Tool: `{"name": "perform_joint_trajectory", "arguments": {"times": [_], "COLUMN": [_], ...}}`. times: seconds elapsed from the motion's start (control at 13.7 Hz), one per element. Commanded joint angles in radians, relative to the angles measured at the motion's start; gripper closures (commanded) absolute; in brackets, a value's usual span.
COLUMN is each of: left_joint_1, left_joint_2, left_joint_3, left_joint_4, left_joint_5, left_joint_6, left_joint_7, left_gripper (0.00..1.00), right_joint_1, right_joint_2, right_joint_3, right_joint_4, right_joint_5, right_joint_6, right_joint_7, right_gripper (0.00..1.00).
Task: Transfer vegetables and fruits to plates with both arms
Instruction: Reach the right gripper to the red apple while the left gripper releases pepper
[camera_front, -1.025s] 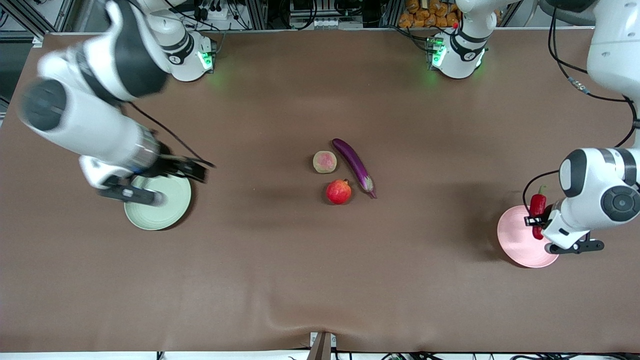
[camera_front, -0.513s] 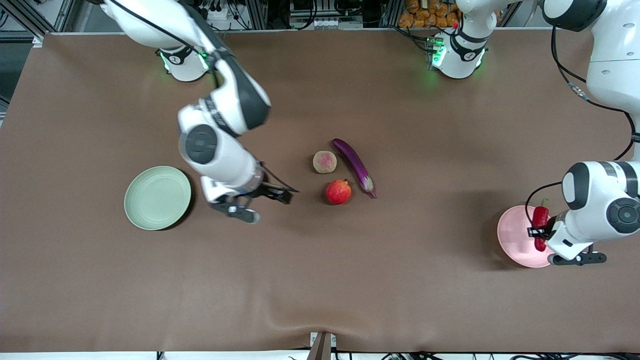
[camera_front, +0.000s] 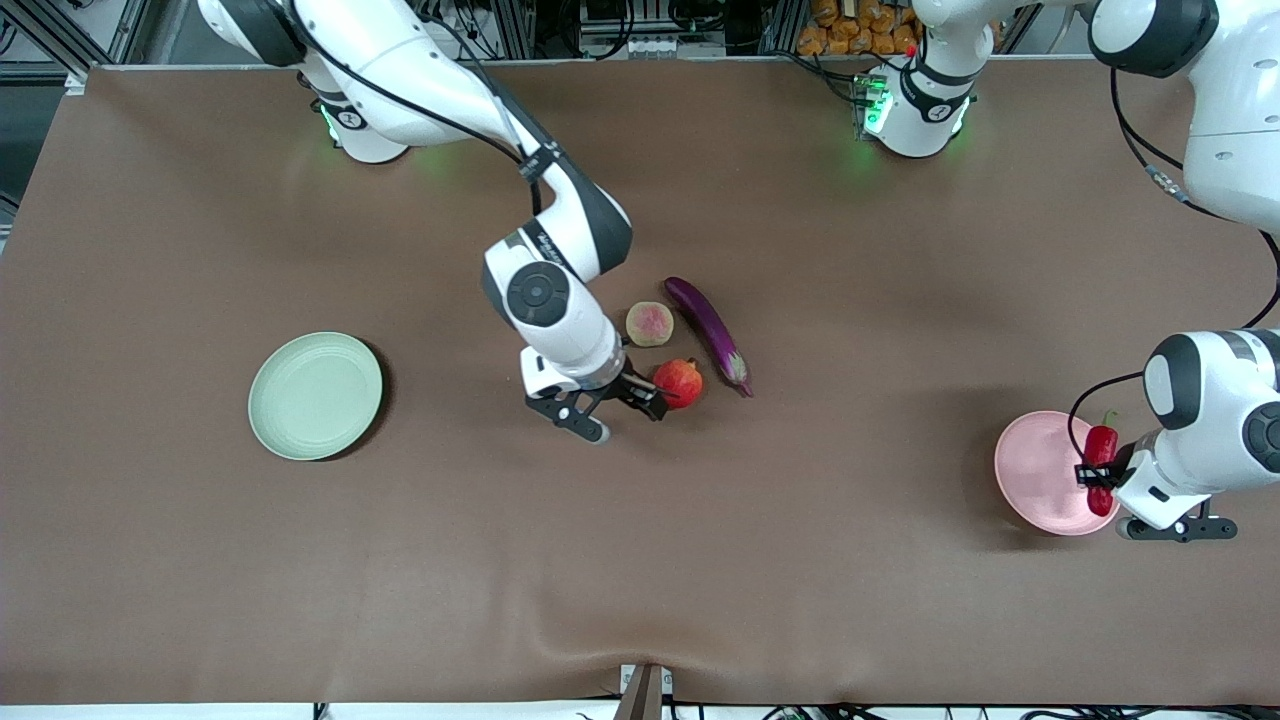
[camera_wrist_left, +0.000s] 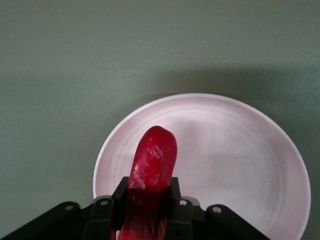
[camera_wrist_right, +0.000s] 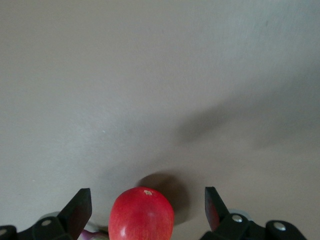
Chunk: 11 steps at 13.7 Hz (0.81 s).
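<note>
Now my right gripper (camera_front: 628, 405) sits over the pomegranate (camera_front: 678, 384) at the table's middle; a second ago it was over the pale green plate (camera_front: 315, 396), which now lies bare toward the right arm's end. Its fingers are spread wide, one on each side of the fruit without touching it. My left gripper (camera_front: 1097, 476) still pinches the red chili pepper (camera_front: 1101, 456) over the pale pink plate (camera_front: 1045, 487), though it has drifted toward the plate's rim at the left arm's end of the table.

From the right wrist view I get the pomegranate (camera_wrist_right: 141, 213) centred between the open fingers (camera_wrist_right: 77, 210), crown turned out of view, with its shadow on the cloth. The left wrist view shows the pepper (camera_wrist_left: 151, 170) clamped and hanging above the pink plate (camera_wrist_left: 240, 165), clear of its surface.

Just beside the pomegranate, farther from the front camera, lie the tan-green fruit (camera_front: 650, 324) and the purple eggplant (camera_front: 708, 330). A brown cloth (camera_front: 640, 560) covers the table, rippled at its near edge; cables and racks line the edge where the bases stand.
</note>
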<state>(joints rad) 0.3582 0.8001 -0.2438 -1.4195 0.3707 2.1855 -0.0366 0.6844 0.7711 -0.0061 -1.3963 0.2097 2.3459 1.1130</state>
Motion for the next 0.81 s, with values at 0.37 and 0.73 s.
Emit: {"name": "perform_joint_trajectory", "arguments": {"times": [0.37, 0.73], "left_joint_1": [-0.004, -0.011], "left_joint_2": [0.042, -0.004], "left_joint_3": [-0.009, -0.046], "left_joint_4": [0.056, 0.044], "left_joint_5": [0.013, -0.058], "left_joint_6": [-0.003, -0.027], "left_joint_7": [0.003, -0.032], "left_gripper": [0.0, 0.0], "right_joint_1": [0.03, 0.066], "right_joint_2": [0.082, 0.1], "right_joint_3": [0.005, 0.005], "right_joint_4": [0.097, 0.099], "right_joint_5": [0.033, 0.033], "right_joint_6": [-0.011, -0.01], "right_joint_7": [0.195, 0.258], "right_gripper": [0.0, 0.0]}}
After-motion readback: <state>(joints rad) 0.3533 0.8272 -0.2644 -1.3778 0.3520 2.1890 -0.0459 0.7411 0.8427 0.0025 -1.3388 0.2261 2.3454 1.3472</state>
